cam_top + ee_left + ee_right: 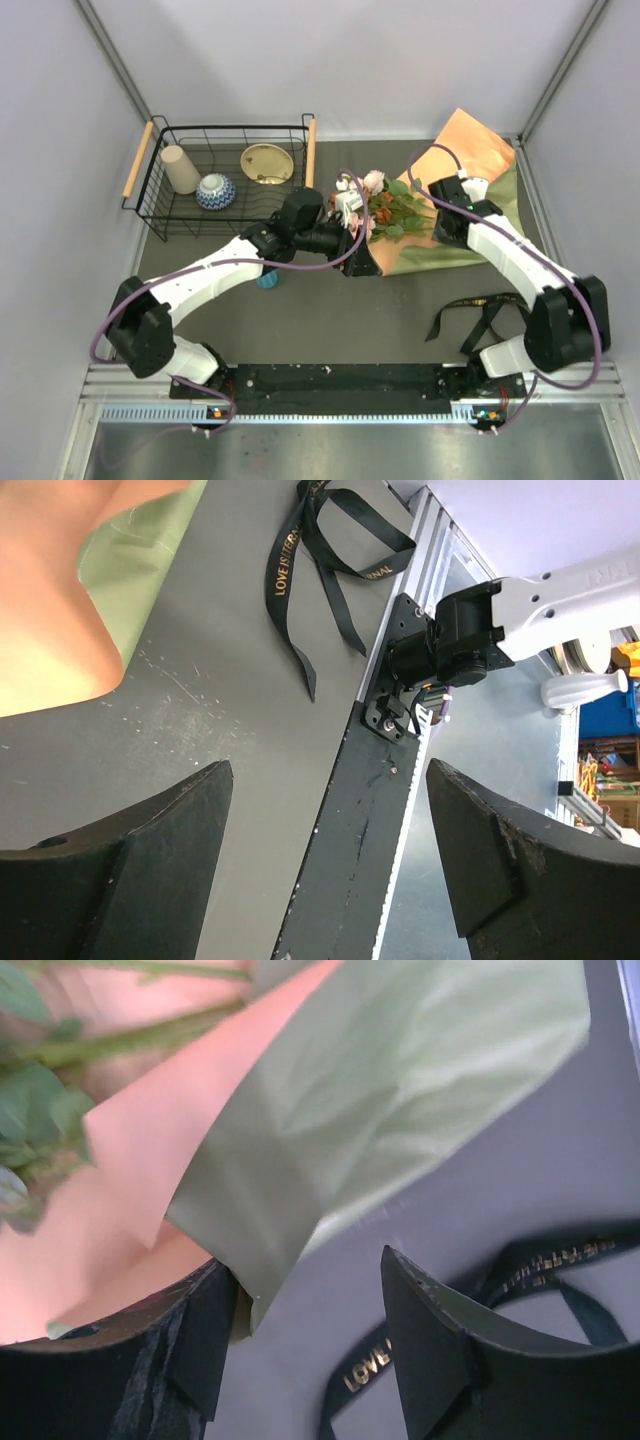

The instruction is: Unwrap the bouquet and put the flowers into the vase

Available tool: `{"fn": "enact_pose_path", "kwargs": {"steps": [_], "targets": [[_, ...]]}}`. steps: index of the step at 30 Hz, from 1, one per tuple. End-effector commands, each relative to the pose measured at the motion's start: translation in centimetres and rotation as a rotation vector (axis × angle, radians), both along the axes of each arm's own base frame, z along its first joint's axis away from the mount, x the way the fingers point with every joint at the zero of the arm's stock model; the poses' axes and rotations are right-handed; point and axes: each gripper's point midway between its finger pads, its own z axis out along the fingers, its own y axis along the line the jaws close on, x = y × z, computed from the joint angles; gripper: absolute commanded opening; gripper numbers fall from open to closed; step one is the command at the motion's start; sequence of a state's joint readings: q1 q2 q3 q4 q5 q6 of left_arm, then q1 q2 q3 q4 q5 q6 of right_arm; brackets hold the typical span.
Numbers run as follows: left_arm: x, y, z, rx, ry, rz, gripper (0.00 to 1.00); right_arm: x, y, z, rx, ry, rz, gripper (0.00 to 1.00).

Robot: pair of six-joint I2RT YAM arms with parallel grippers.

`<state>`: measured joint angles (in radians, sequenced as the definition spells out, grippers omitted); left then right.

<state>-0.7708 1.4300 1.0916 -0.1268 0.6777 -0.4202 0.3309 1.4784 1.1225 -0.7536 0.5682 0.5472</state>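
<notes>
The bouquet lies unwrapped mid-table: pink, cream and rust flowers (385,208) rest on the spread paper (470,150), orange inside, olive (380,1090) outside. The black ribbon (478,315) lies loose near the right arm's base. Only a teal sliver of the vase (268,281) shows under my left forearm. My left gripper (361,262) hovers open at the paper's near-left edge, nothing between its fingers (328,770). My right gripper (447,232) stands open over the paper's near edge; an olive corner reaches between its jaws, against the left finger (205,1330). Green stems (120,1040) lie beyond.
A black wire basket (160,215) at the back left holds a beige cup (181,168), a blue-and-white bowl (215,191) and a gold dish (266,163). The dark rail (350,860) with the arm bases runs along the near edge.
</notes>
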Motion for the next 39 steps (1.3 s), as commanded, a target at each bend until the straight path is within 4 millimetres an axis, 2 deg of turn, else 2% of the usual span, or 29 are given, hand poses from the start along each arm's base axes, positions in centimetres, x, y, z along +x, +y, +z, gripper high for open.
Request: {"fn": "enact_pose_path", "kwargs": {"steps": [1,2,3,5,9,10,13,14,16,17,19,20,24,27,28,29,30,31,32,33,34,35,37,38,39], "targets": [[0.4,-0.8,0.2,-0.044,-0.013,-0.034,0.84,-5.1,-0.6,0.0,0.088,-0.006,-0.069,0.61],[0.4,-0.9,0.2,-0.046,-0.012,-0.036,0.84,-6.6,-0.7,-1.1,0.107,0.019,-0.076,0.62],[0.5,-1.1,-0.1,-0.046,-0.004,-0.04,0.84,-7.6,0.0,-0.4,0.184,-0.019,-0.084,0.62],[0.6,-1.4,0.0,-0.056,0.002,-0.042,0.84,-10.0,-0.1,-1.1,0.229,0.0,-0.103,0.64],[1.1,-2.4,-0.5,-0.074,0.03,-0.054,0.84,-13.2,0.1,0.7,0.341,-0.073,-0.115,0.7],[1.0,-2.7,-0.6,-0.079,0.053,-0.062,0.84,-14.1,0.0,1.8,0.372,-0.114,-0.11,0.73],[1.3,-3.8,-1.3,-0.087,0.107,-0.083,0.83,-15.1,0.3,3.8,0.421,-0.166,-0.069,0.76],[1.4,-4.0,-1.5,-0.088,0.119,-0.086,0.83,-15.6,0.1,5.1,0.438,-0.203,-0.055,0.76],[1.6,-4.8,-1.9,-0.093,0.131,-0.095,0.83,-16.1,0.2,6.6,0.448,-0.239,-0.016,0.75],[2.0,-5.2,-2.5,-0.081,0.138,-0.087,0.83,-16.4,-0.1,8.4,0.455,-0.294,0.0,0.75],[2.1,-6.2,-2.3,-0.085,0.125,-0.095,0.82,-16.8,-1.2,10.2,0.413,-0.344,-0.002,0.75],[2.2,-6.6,-2.5,-0.084,0.128,-0.099,0.82,-16.9,-1.7,11.9,0.411,-0.393,-0.001,0.75],[3.1,-9.6,-2.8,-0.086,0.139,-0.121,0.81,-17.3,-3.0,16.1,0.384,-0.52,-0.005,0.77],[3.6,-11.5,-2.7,-0.089,0.138,-0.137,0.8,-16.1,-3.5,17.9,0.336,-0.563,-0.002,0.8],[3.7,-12.0,-2.9,-0.085,0.14,-0.142,0.8,-14.4,-3.1,18.3,0.314,-0.558,0.016,0.82],[3.7,-12.4,-4.0,-0.066,0.16,-0.146,0.79,-13.4,-2.7,18.6,0.307,-0.554,0.032,0.82],[3.5,-13.0,-3.8,-0.07,0.157,-0.159,0.79,-12.4,-2.0,18.6,0.309,-0.535,0.057,0.82],[3.2,-13.1,-4.1,-0.065,0.167,-0.167,0.78,-10.0,-0.9,17.8,0.301,-0.477,0.063,0.82],[3.0,-13.1,-4.4,-0.06,0.171,-0.168,0.77,-8.9,-0.2,18.0,0.306,-0.464,0.076,0.82],[2.7,-12.9,-5.0,-0.047,0.178,-0.165,0.77,-7.6,0.6,17.3,0.303,-0.423,0.1,0.82],[3.0,-12.6,-5.4,-0.034,0.164,-0.139,0.76,-5.6,1.3,15.7,0.28,-0.353,0.105,0.82],[2.7,-11.7,-5.3,-0.026,0.152,-0.124,0.77,-4.4,1.0,15.0,0.25,-0.324,0.087,0.82],[3.3,-10.7,-5.2,-0.012,0.096,-0.085,0.78,-2.6,0.7,13.0,0.236,-0.253,0.065,0.84],[3.2,-9.9,-4.9,-0.007,0.074,-0.073,0.8,-1.0,0.6,10.6,0.265,-0.19,0.044,0.84],[3.2,-9.3,-5.2,0.019,0.053,-0.07,0.81,-0.4,0.7,9.4,0.301,-0.165,0.037,0.84]]}}
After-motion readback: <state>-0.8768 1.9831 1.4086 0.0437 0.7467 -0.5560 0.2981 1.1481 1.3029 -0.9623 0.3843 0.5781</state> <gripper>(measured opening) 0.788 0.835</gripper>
